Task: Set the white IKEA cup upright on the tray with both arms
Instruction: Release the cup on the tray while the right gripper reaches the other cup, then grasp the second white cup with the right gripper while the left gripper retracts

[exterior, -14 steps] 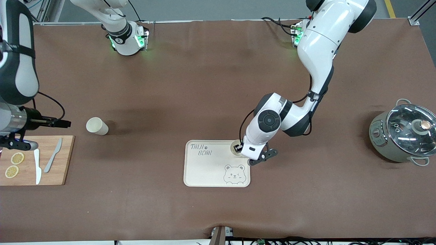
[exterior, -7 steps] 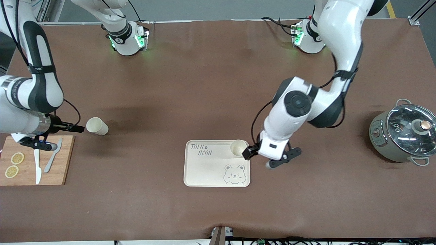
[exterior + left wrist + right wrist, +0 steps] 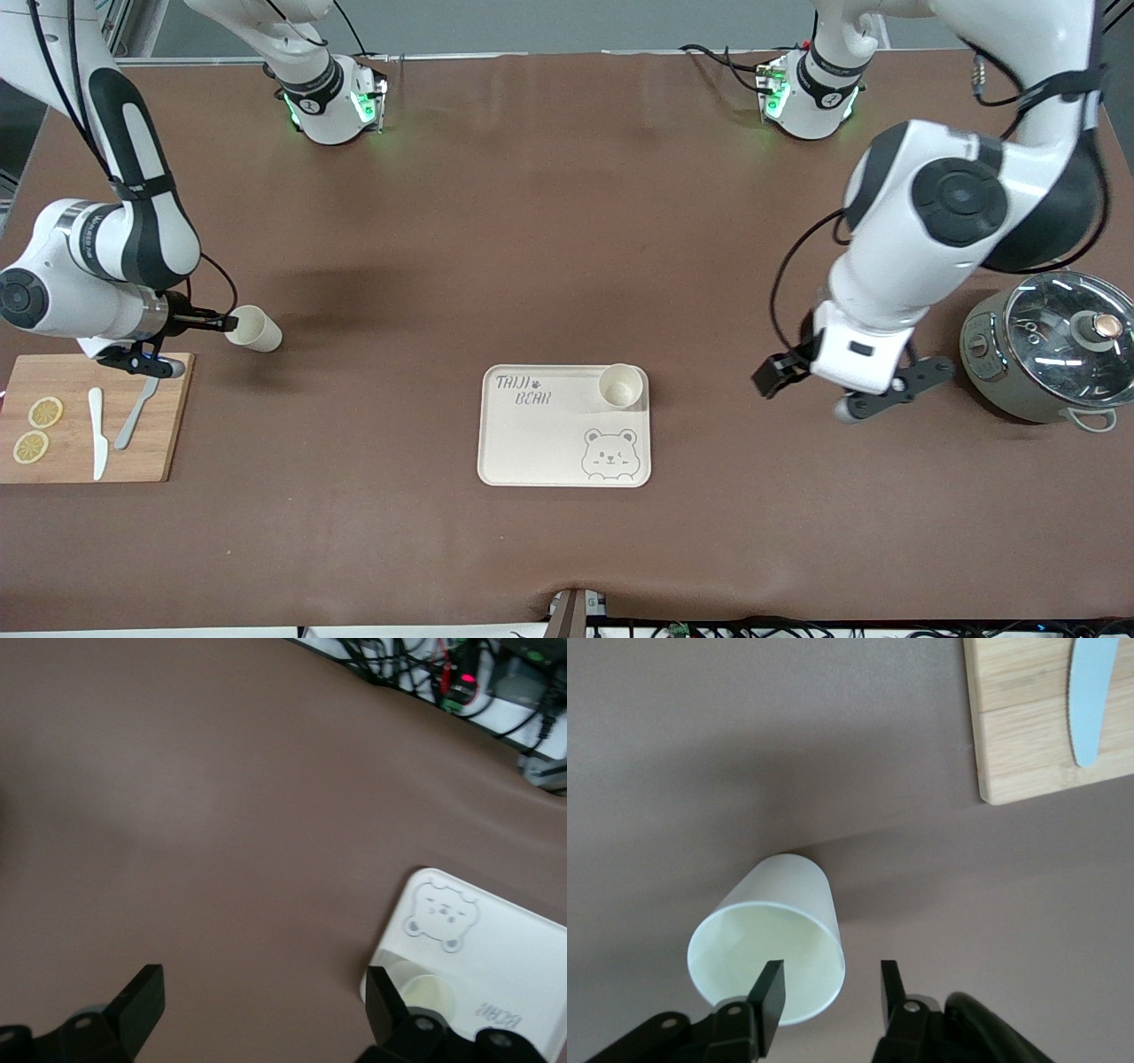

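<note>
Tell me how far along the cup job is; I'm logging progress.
Done: one cup stands upright on the tray; the left end effector, open, hangs over bare table beside it. In hand: the right end effector, half open and closing, is at the rim of the cup by the cutting board. Left: grasp it and stand it on the tray.

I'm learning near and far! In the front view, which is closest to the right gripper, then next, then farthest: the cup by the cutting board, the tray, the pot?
From the right gripper:
1. Cup by the cutting board, at its fingertips.
2. Tray, mid-table.
3. Pot, at the left arm's end.
</note>
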Controlling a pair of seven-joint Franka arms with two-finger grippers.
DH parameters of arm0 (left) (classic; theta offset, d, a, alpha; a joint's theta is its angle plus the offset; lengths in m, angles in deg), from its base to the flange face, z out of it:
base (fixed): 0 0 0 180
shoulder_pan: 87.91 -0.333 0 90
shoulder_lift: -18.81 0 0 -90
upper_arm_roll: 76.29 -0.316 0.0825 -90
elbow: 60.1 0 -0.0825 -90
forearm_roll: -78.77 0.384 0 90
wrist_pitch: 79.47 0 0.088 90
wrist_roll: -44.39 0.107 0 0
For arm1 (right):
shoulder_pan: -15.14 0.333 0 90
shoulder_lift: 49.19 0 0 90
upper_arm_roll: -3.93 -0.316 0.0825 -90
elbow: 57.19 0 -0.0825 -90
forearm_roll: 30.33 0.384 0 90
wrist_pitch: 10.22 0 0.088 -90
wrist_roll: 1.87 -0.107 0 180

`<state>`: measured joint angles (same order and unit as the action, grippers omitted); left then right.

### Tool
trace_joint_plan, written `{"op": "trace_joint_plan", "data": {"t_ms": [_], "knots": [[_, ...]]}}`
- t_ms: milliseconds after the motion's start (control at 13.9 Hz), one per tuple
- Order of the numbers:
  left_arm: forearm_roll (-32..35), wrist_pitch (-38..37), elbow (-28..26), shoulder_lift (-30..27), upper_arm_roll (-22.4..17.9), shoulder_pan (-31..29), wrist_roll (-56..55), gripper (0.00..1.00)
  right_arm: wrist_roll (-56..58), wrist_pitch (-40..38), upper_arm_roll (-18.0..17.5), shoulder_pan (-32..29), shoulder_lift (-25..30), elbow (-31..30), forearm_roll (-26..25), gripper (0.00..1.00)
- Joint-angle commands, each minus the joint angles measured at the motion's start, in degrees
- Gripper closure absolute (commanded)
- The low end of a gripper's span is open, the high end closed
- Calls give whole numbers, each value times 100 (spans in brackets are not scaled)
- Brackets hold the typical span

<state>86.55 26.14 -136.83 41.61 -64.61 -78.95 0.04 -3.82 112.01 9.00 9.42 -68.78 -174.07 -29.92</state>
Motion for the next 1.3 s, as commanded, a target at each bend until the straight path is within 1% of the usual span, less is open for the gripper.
{"op": "trace_joint_plan", "data": {"t_ms": [0,72,144,288,505,577,649,721,865,1010,1154,1226], "knots": [[128,-513,-193,-433,36,-393,303,0,-77,608,-86,-52,210,-563,-15,73],[128,-628,-193,-530,36,-542,504,0,-68,627,-86,-44,210,-572,-6,94],[128,-707,-193,-609,44,-692,828,0,-77,618,-86,-61,210,-572,2,100],[119,-1058,-184,-776,36,-921,1505,0,-95,574,-94,-43,219,-564,38,100],[119,-1472,-193,-1005,44,-1176,2165,0,-103,513,-112,-26,315,-546,125,100],[119,-1577,-193,-1075,44,-1194,2324,0,-191,382,-121,35,359,-511,265,100],[111,-1691,-193,-1128,44,-1203,2360,0,-452,250,-121,244,403,-450,510,100],[76,-1771,-193,-1172,53,-1203,2369,0,-925,214,-112,551,421,-397,643,100],[75,-1938,-193,-1278,62,-1194,2448,0,-2206,205,-112,1167,404,-143,644,100],[67,-1974,-219,-1409,36,-1212,2746,0,-3428,205,-130,1781,290,339,679,100],[58,-1974,-263,-1506,70,-1430,2922,0,-4755,223,-130,2441,-261,1102,732,100],[58,-1974,-263,-1524,79,-1466,3019,0,-5327,214,-130,2618,-595,1576,854,100]]}}
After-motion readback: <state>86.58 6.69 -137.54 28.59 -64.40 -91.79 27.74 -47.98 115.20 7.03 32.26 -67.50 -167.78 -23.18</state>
